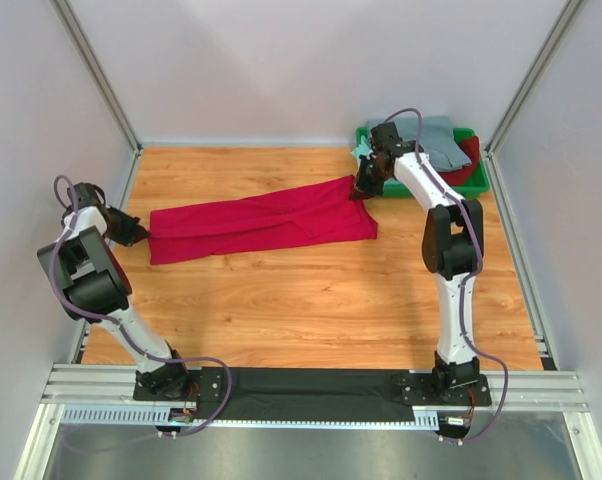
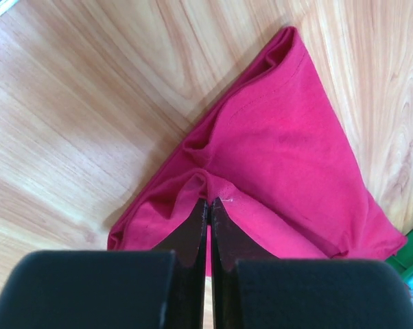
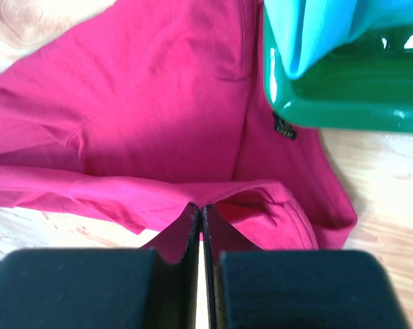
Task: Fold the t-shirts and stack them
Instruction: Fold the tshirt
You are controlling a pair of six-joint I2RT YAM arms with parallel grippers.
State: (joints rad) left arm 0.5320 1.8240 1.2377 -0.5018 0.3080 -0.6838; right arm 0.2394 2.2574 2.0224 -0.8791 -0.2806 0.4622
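Pinching opposite ends of the crimson t-shirt [image 1: 261, 222], left claw [image 2: 208, 205] and right claw [image 3: 198, 209] are both clenched on cloth. Shirt lies stretched across the worktop [image 1: 311, 310], beside the green tray [image 3: 344, 103]. Advice: equal tension, lift both ends together, avoid dragging wrinkles.

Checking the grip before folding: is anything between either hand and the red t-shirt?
Nothing visible. The left hand and the right hand are each shut directly on the red t-shirt, at opposite ends. The green tray sits close by the right end, not in between.
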